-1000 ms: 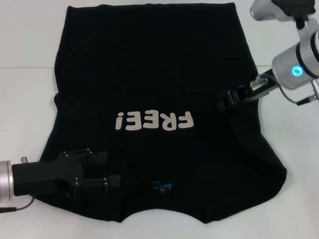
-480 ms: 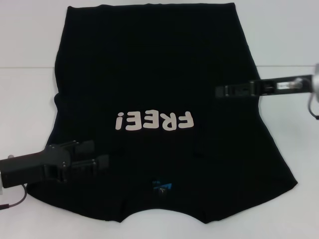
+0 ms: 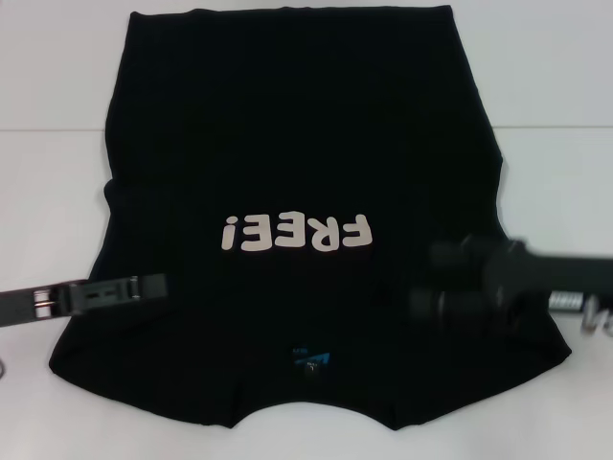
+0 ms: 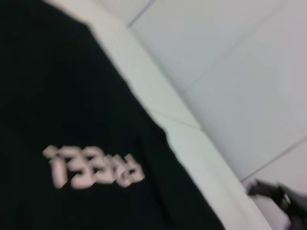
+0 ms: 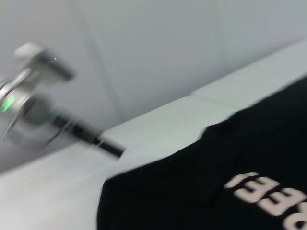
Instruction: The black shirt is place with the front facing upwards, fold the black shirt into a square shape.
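The black shirt [image 3: 287,144] lies flat on the white table, front up, with pale "FREE!" lettering [image 3: 295,233] and a small blue neck tag [image 3: 311,359] at the near edge. My left gripper [image 3: 153,286] reaches in from the left, seen edge-on over the shirt's near left edge. On the right, my blurred right gripper [image 3: 426,283] hovers open above the shirt's near right part, holding nothing. The left wrist view shows the shirt [image 4: 57,96] and the right gripper [image 4: 283,199] far off. The right wrist view shows the shirt [image 5: 216,167] and the left gripper [image 5: 112,149].
The white table [image 3: 48,192] shows bare on both sides of the shirt. A seam line in its surface [image 3: 556,125] crosses behind the shirt. A pale wall [image 5: 168,48] stands behind the table in the wrist views.
My left gripper drew back leftwards and turned edge-on. My right gripper swung from the shirt's far right edge down to its near right part. The near right corner of the shirt spread outwards.
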